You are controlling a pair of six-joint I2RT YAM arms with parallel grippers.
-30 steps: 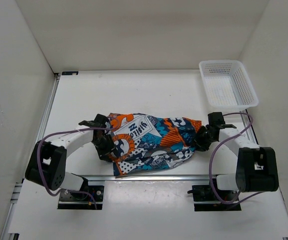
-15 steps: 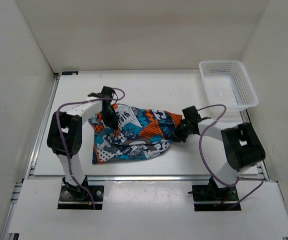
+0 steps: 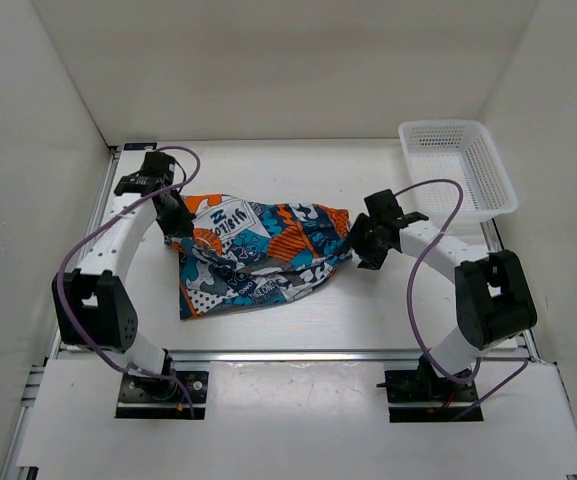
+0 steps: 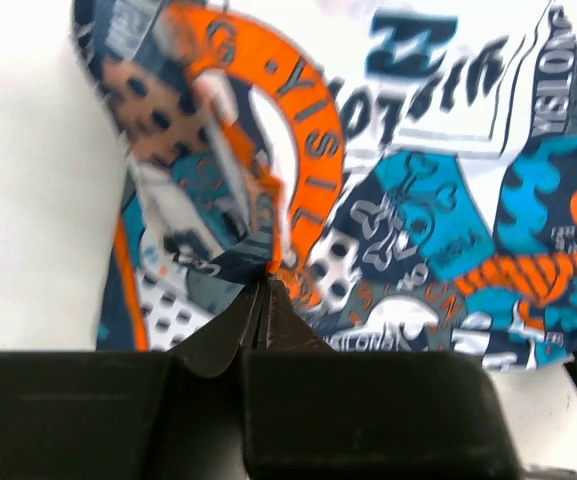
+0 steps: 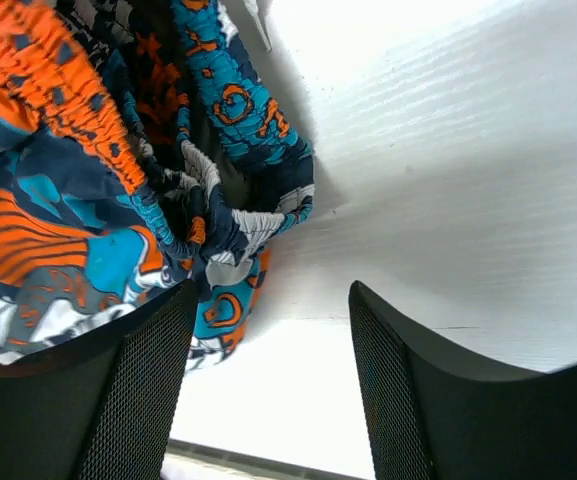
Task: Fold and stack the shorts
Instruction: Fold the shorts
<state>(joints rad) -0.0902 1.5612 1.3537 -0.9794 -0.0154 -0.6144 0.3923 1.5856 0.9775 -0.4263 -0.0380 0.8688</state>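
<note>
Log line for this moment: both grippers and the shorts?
left gripper: shut on shorts, left end | right gripper: open, beside right end | shorts: crumpled, not yet folded

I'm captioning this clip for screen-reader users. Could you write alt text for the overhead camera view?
Busy-print shorts lie rumpled mid-table between two robot arms. The left gripper pinches their far-left corner, and the right gripper sits at their right end with its jaws apart. A white mesh basket stands at the far right corner of the white table.

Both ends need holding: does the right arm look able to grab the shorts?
Likely yes: its fingers stand open right beside the shorts' bunched end, nothing between them.
</note>
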